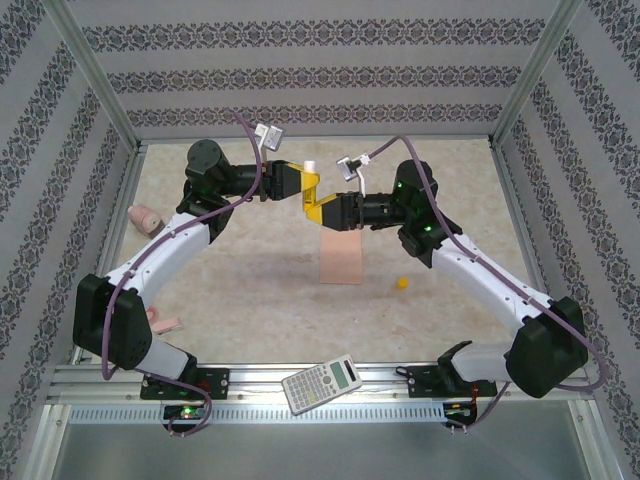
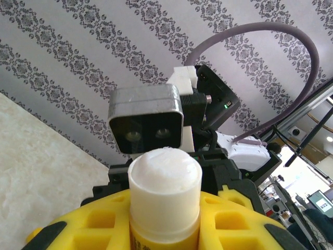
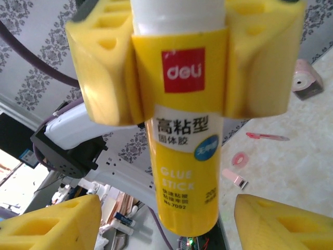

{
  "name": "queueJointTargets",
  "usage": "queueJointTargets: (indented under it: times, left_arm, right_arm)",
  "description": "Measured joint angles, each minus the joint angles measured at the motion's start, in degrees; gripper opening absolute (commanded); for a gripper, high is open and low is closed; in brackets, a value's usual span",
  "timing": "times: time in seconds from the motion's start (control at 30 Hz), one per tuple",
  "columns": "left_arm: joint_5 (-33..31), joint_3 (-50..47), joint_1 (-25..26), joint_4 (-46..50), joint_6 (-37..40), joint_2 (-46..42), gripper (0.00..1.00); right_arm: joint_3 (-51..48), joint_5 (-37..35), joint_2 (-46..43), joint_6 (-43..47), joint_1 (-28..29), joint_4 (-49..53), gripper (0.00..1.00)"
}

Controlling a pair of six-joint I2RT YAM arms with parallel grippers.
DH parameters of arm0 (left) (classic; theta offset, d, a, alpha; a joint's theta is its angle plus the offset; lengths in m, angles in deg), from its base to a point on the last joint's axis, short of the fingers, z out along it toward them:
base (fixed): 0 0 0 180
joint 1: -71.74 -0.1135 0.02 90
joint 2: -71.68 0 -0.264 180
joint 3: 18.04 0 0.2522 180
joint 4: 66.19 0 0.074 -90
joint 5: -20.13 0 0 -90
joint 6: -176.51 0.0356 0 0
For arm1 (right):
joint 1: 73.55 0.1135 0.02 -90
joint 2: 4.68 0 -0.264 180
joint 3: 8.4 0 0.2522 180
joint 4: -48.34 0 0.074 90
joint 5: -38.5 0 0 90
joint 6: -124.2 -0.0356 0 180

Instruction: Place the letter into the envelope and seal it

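Observation:
The peach-pink envelope (image 1: 340, 256) lies flat on the table's middle, just in front of both grippers. The letter is out of view. Raised above the table, my left gripper (image 1: 306, 190) is shut on a yellow glue stick (image 2: 164, 182); its uncapped white glue end points up between the yellow fingers (image 2: 101, 219). In the right wrist view the stick's labelled body (image 3: 182, 156) hangs down from the left gripper's fingers (image 3: 104, 57). My right gripper (image 3: 169, 229) is open, its two yellow fingertips (image 3: 52, 224) standing wide on either side of the stick's lower end without touching it.
A calculator (image 1: 322, 383) rests on the near rail. A pink tape roll (image 1: 146, 218) and a pink item (image 1: 165, 322) lie at the left. A small yellow object (image 1: 402, 283) sits right of the envelope. Patterned walls and metal posts enclose the table.

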State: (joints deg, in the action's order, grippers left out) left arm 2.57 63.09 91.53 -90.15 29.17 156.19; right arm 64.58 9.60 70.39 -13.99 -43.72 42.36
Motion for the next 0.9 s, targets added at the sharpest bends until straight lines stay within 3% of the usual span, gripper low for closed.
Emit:
queueJointTargets:
  times: [0.47,0.9]
  left_arm:
    - [-2.4,-0.15,0.0,-0.57,-0.2,-0.02,0.0]
    - [-4.57,-1.31,0.0,-2.01,-1.25,-0.24,0.0]
  right_arm:
    - [0.02,-2.32,0.35,0.52,0.46,-0.22,0.37]
    - [-0.15,-4.9,0.37,0.55,0.46,-0.2,0.24]
